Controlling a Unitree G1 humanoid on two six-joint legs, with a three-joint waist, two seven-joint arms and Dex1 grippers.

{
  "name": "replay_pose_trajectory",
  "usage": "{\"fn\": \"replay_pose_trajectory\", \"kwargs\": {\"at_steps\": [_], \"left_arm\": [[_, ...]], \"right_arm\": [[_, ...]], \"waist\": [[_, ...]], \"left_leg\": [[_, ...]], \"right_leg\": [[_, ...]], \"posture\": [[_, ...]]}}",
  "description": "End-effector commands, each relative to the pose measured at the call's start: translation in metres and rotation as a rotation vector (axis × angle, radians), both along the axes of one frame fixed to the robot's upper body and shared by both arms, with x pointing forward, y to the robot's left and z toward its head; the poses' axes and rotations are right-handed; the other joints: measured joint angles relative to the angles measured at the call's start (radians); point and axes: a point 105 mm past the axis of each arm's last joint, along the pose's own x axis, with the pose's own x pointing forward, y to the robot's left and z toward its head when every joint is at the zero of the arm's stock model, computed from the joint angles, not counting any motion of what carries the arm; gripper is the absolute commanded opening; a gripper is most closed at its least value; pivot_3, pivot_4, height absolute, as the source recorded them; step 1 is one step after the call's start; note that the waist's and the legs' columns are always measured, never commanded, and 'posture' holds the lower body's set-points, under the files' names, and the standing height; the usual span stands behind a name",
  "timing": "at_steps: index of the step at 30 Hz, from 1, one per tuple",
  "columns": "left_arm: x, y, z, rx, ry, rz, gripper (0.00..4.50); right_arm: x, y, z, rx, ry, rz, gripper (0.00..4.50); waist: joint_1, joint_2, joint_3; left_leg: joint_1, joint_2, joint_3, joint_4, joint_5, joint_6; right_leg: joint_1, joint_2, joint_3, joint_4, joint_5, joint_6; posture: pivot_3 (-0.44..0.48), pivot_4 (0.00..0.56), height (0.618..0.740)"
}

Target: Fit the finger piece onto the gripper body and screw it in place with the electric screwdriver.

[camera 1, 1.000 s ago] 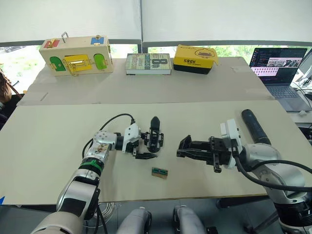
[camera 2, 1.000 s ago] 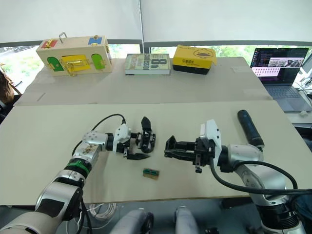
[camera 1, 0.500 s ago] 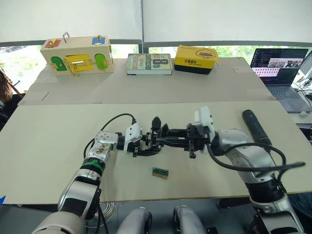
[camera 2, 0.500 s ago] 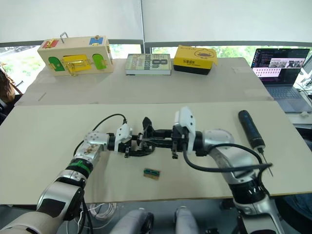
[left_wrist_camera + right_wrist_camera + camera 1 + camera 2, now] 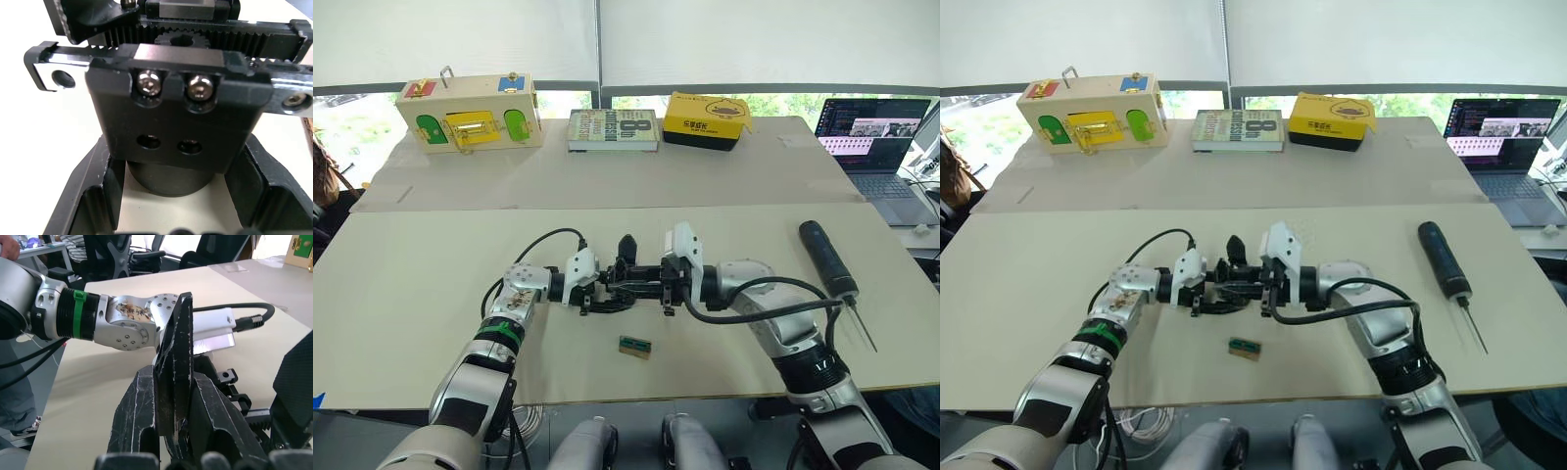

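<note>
Presently, at frame centre on the counter (image 5: pixel 411 294), the left gripper (image 5: pixel 597 294) fingers clamp the gripper body (image 5: pixel 173 125), while the right gripper (image 5: pixel 641 281) fingers pinch the finger piece (image 5: pixel 177 377) against it. Advice: seat it squarely over both holes before fetching the electric screwdriver (image 5: pixel 827 257), lying at right.

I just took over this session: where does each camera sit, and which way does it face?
Left and right eye views: head, looking down at the table; both arms show.
Left wrist view: left wrist, facing the gripper body between the left gripper fingers.
Right wrist view: right wrist, facing the finger piece in the right gripper.
Shared: the gripper body, electric screwdriver.
</note>
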Motion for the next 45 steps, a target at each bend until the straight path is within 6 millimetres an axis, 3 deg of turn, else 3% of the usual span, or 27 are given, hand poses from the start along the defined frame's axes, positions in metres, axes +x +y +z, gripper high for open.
{"fn": "replay_pose_trajectory", "kwargs": {"at_steps": [1, 16, 32, 41, 43, 45], "left_arm": [[-0.004, 0.003, -0.014, 0.053, 0.032, 0.002, 2.32], [-0.006, 0.009, -0.017, 0.072, 0.049, 0.003, 2.32], [-0.005, 0.011, -0.017, 0.07, 0.056, 0.013, 2.32], [-0.006, 0.011, -0.018, 0.071, 0.062, 0.017, 2.32], [-0.005, 0.011, -0.018, 0.07, 0.063, 0.021, 2.32], [-0.005, 0.011, -0.019, 0.07, 0.065, 0.026, 2.32]], "right_arm": [[0.003, 0.0, 0.007, -0.008, -0.043, -0.001, 0.41], [0.017, -0.001, -0.006, -0.059, 0.001, -0.071, 0.41], [0.015, -0.005, -0.032, -0.135, 0.068, -0.071, 0.41], [0.013, -0.002, -0.017, -0.072, 0.004, -0.025, 0.41], [0.014, 0.002, -0.002, -0.011, -0.072, -0.016, 1.45], [0.009, 0.007, 0.013, 0.036, -0.122, 0.028, 2.15]], "waist": [[0.0, 0.0, 0.0], [-0.005, 0.0, -0.001], [-0.011, 0.001, -0.004], [-0.014, 0.001, -0.006], [-0.015, 0.001, -0.006], [-0.017, 0.001, -0.006]], "left_leg": [[0.0, 0.0, 0.0, 0.0, 0.0, 0.0], [0.004, 0.0, 0.0, 0.0, 0.0, 0.0], [0.007, 0.0, 0.0, 0.0, 0.0, 0.0], [0.012, 0.001, 0.0, -0.002, 0.0, 0.0], [0.015, 0.001, 0.0, -0.004, -0.005, -0.006], [0.015, 0.001, 0.0, -0.004, -0.005, -0.005]], "right_leg": [[0.0, 0.0, 0.0, 0.0, 0.0, 0.0], [0.001, 0.0, 0.0, 0.001, 0.0, 0.0], [0.003, 0.0, -0.001, 0.001, 0.0, 0.0], [0.013, 0.0, -0.001, -0.001, 0.0, 0.0], [0.015, 0.0, -0.002, -0.004, 0.0, 0.0], [0.015, 0.0, -0.002, -0.004, 0.0, 0.0]], "posture": [[0.0, 0.15, 0.74], [0.0, 0.15, 0.74], [0.0, 0.15, 0.74], [0.0, 0.15, 0.74], [0.0, 0.15, 0.74], [0.0, 0.15, 0.74]]}}
